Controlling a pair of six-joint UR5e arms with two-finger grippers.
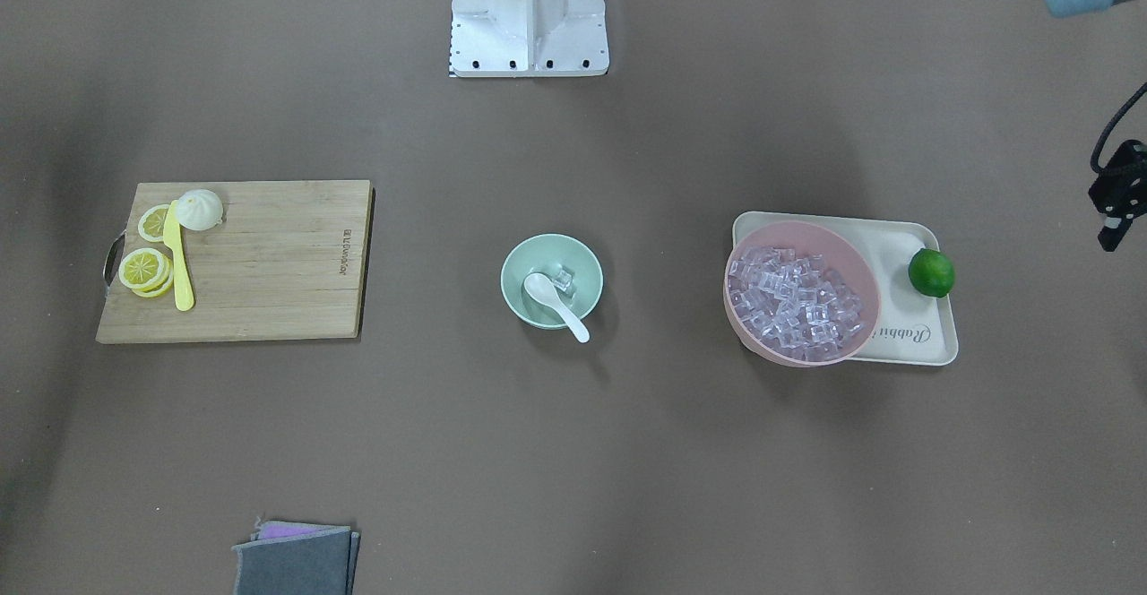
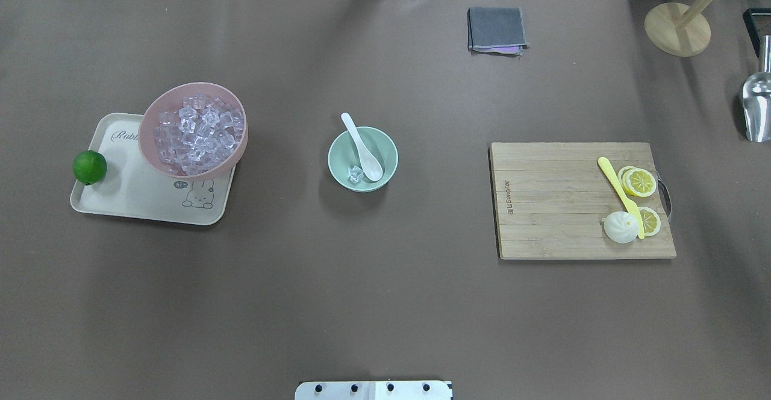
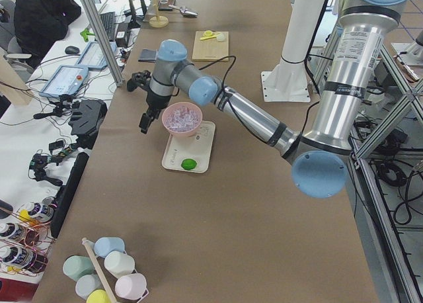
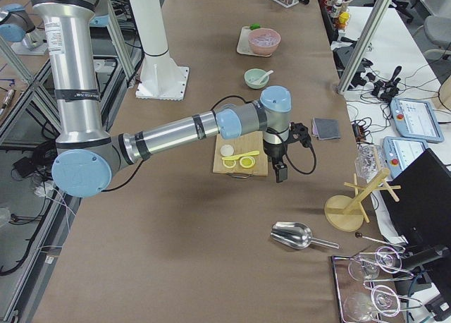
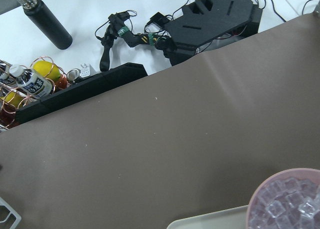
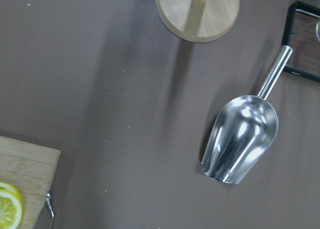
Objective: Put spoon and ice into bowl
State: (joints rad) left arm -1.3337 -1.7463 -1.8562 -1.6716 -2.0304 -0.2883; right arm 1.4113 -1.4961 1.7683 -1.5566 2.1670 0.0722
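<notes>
Nearest the robot, on its right, a board point(image 2: 554, 207) carries lemon slices and a yellow knife point(image 2: 617, 186). On its left a tray point(image 2: 150, 204) holds a lime point(image 2: 90, 167) and a pink bowl point(image 2: 146, 138) heaped with ice, which sits over the tray's far corner and looks poorly seated. Between them, mid-counter, stands the mint bowl point(image 2: 338, 158). The spoon point(image 2: 361, 145) lies in it with its scoop down beside one ice cube point(image 2: 355, 174) and its handle propped over the far rim, so the task looks done or close to it. Farther out, the left fingers point(image 3: 143, 122) hang just beyond the pink bowl and the right fingers point(image 4: 280, 172) just beyond the board, near a folded cloth point(image 2: 497, 28) and short of a metal scoop point(image 6: 240, 139). Whether either pair is wide or closed cannot be told, and neither appears to hold anything. The likely trouble is a bump: a low sweep of the left arm could tip the pink bowl and spill ice, and any nudge to the overhanging handle could flip the spoon out or slide the light bowl
</notes>
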